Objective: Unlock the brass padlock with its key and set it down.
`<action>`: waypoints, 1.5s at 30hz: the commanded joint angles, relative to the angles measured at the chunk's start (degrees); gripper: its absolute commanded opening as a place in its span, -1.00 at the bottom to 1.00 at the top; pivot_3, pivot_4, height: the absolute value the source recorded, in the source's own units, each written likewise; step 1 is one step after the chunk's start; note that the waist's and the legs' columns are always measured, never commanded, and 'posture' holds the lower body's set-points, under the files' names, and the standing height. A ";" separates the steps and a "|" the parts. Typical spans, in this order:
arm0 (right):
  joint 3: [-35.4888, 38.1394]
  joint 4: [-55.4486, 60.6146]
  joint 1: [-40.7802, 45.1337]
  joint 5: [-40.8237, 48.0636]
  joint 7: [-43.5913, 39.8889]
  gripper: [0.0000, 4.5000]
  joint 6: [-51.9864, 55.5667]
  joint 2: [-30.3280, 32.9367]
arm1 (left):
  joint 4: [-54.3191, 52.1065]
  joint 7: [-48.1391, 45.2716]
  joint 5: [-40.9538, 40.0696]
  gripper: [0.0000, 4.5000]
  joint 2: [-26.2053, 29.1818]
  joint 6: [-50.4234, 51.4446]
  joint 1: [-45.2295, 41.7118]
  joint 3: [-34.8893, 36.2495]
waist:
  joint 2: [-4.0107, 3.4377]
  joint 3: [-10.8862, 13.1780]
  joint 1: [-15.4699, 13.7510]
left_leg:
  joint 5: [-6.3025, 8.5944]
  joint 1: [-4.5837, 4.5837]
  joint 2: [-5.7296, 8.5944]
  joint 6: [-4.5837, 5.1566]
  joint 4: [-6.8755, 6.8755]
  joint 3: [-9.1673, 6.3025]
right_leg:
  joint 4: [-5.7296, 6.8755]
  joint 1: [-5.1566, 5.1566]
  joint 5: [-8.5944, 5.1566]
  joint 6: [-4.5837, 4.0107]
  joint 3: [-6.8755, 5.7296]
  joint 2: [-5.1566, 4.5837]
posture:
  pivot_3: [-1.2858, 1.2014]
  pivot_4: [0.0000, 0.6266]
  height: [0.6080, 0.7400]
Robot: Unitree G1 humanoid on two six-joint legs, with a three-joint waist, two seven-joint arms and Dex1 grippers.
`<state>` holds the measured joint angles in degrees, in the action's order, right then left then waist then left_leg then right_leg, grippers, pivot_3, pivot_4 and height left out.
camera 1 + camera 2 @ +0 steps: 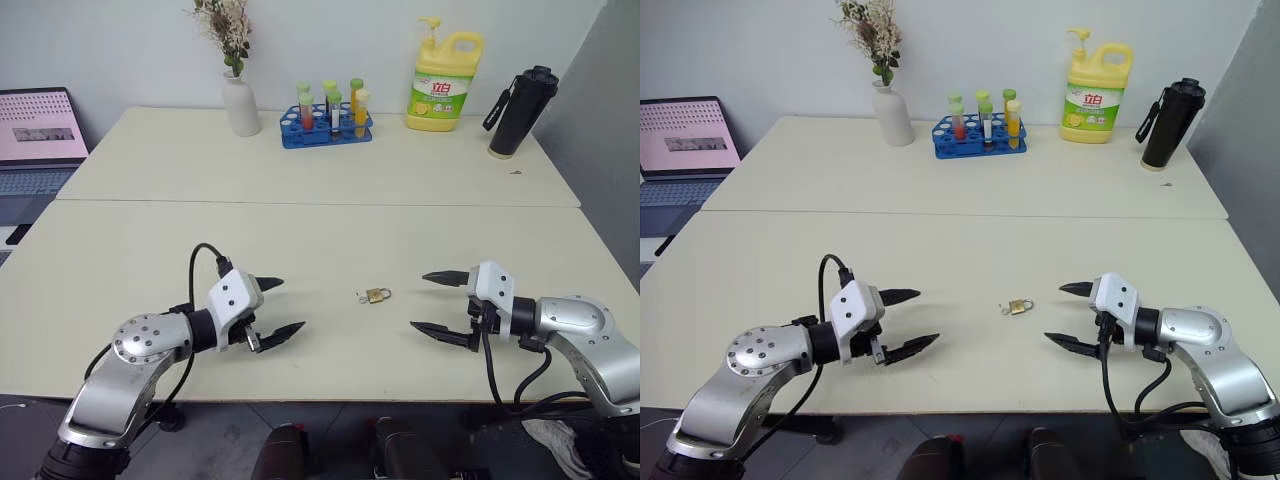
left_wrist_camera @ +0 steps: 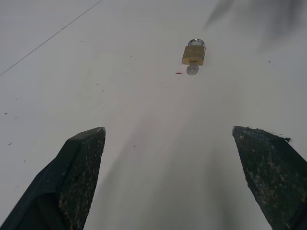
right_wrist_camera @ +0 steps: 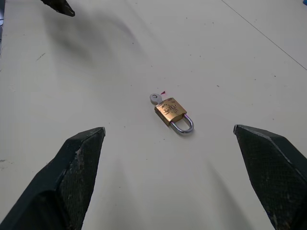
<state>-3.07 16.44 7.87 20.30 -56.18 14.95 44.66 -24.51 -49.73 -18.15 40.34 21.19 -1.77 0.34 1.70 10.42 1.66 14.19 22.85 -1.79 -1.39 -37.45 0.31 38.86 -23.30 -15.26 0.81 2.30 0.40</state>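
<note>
The brass padlock (image 1: 377, 294) lies flat on the cream table (image 1: 320, 240), midway between my two grippers. Its silver shackle looks closed in the wrist views. The key (image 3: 155, 98) sticks out of the padlock's (image 3: 170, 110) base, opposite the shackle; the left wrist view shows the same padlock (image 2: 194, 53) and key (image 2: 192, 70). My left gripper (image 1: 277, 308) hovers open to the left of the lock, its fingers pointing toward it. On the other side my right gripper (image 1: 434, 303) stands open too, facing the lock. Neither touches it.
At the back of the table stand a white vase with dried flowers (image 1: 239, 100), a blue rack of tubes (image 1: 327, 122), a yellow soap bottle (image 1: 444, 83) and a black flask (image 1: 521, 110). A laptop (image 1: 38, 140) sits at the far left. A seam crosses the table.
</note>
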 commanded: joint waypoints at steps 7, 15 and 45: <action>0.57 -0.41 0.03 -1.22 -2.56 1.00 -3.84 0.72 | -2.69 -0.71 -0.14 0.96 1.22 0.66 -0.02 -0.08 | 0.00 0.00 0.00 | 0.00 -0.02 0.00 0.00 0.00 -0.01 | 0.01 0.00 0.00 0.00 -0.01 0.01 | 0.03 -0.52 1.00; -2.01 -3.31 4.44 -2.48 -9.66 1.00 -5.43 2.94 | -3.61 -4.07 1.28 0.96 3.42 -2.57 1.02 -1.62 | -0.01 0.01 0.08 | 0.00 -0.03 0.00 0.00 0.00 0.01 | 0.01 0.00 0.00 0.00 0.00 0.01 | 0.03 -0.52 1.00; -20.35 -51.58 38.25 -21.07 -20.44 1.00 -15.48 -16.98 | -5.81 -4.80 -1.34 0.96 4.14 0.10 1.04 -1.55 | -0.05 0.05 0.05 | 0.00 -0.02 0.00 0.00 -0.03 0.01 | 0.09 -0.03 0.15 -0.33 -0.01 -0.04 | 0.03 -0.52 1.00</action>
<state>-23.65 -35.32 46.67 0.28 -76.36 0.19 27.57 -28.97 -55.05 -19.27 44.23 22.10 -0.82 -2.84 1.65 10.47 1.71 14.19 22.82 -1.79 -1.39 -37.48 0.32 38.96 -23.33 -15.10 0.48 2.28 0.36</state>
